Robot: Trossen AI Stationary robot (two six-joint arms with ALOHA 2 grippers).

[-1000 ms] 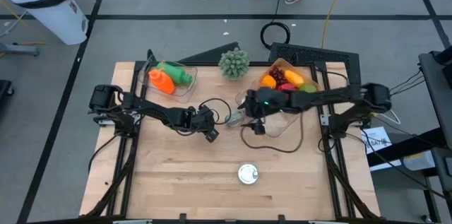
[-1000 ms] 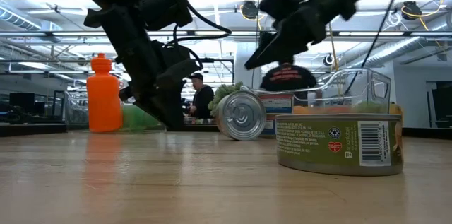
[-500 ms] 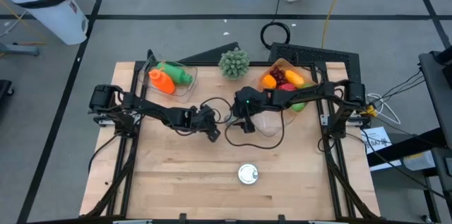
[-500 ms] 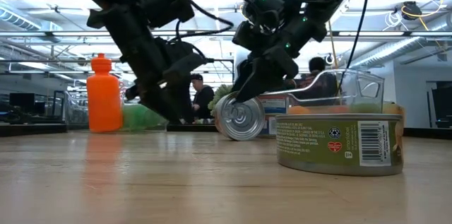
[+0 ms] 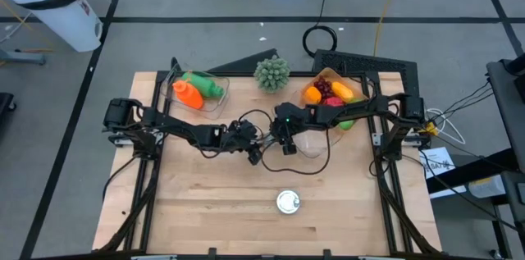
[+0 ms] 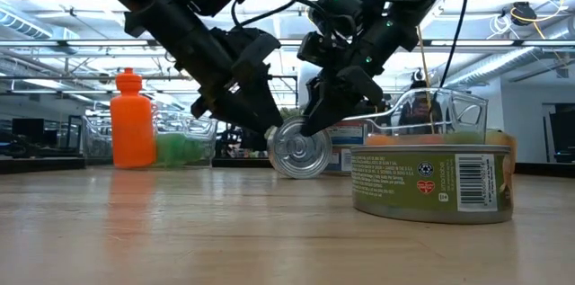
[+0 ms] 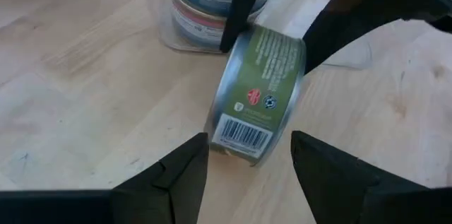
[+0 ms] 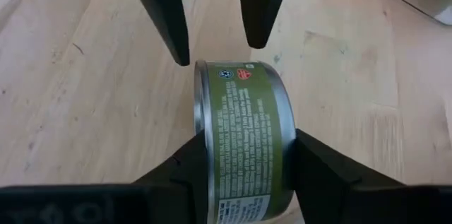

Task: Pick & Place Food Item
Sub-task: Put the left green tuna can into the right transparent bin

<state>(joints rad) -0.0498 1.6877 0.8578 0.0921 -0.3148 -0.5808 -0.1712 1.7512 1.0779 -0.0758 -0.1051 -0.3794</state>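
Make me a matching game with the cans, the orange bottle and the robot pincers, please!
Things:
1. orange bottle
2. near can
3. far can
4. left pincer

States:
A. tipped on its edge, between the right pincer fingers
B. standing flat on its base on the table
C. open, its fingers either side of the tipped can
D. upright by the clear tub

Pairs: 1-D, 2-B, 3-A, 4-C
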